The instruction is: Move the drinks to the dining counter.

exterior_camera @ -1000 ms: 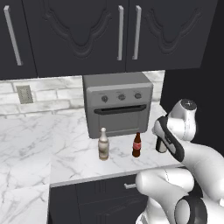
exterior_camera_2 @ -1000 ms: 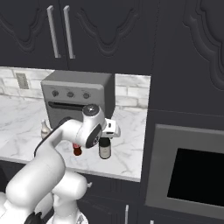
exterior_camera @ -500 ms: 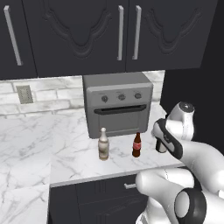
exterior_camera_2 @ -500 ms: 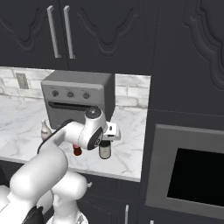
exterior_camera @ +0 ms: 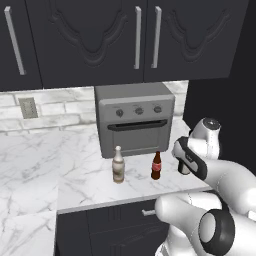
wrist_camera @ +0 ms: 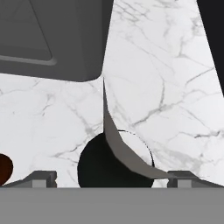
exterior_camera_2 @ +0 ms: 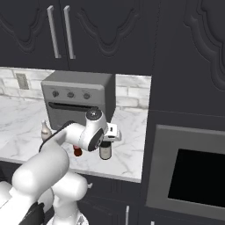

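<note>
Three drinks stand on the marble worktop in front of the toaster oven: a cream-beige bottle (exterior_camera: pixel 118 165) (exterior_camera_2: pixel 44 130), a dark brown bottle with a red label (exterior_camera: pixel 156 167) (exterior_camera_2: pixel 78 151) (wrist_camera: pixel 3 168), and a black bottle (exterior_camera_2: pixel 105 151) (wrist_camera: pixel 111 164). My gripper (wrist_camera: pixel 113 177) (exterior_camera_2: pixel 105 141) hangs open directly over the black bottle, with one fingertip on each side of its top. In the left base view my hand (exterior_camera: pixel 186 159) hides most of that bottle. The dining counter is out of view.
The grey toaster oven (exterior_camera: pixel 135 122) (exterior_camera_2: pixel 77 103) (wrist_camera: pixel 52 35) stands just behind the bottles. Dark upper cabinets (exterior_camera: pixel 125 35) hang above. A tall dark cabinet with a built-in oven (exterior_camera_2: pixel 189 176) bounds the worktop on the right.
The arm's elbow has shifted a little and the hand has settled slightly over the black bottle. The jaws stay open and the bottles have not moved.
</note>
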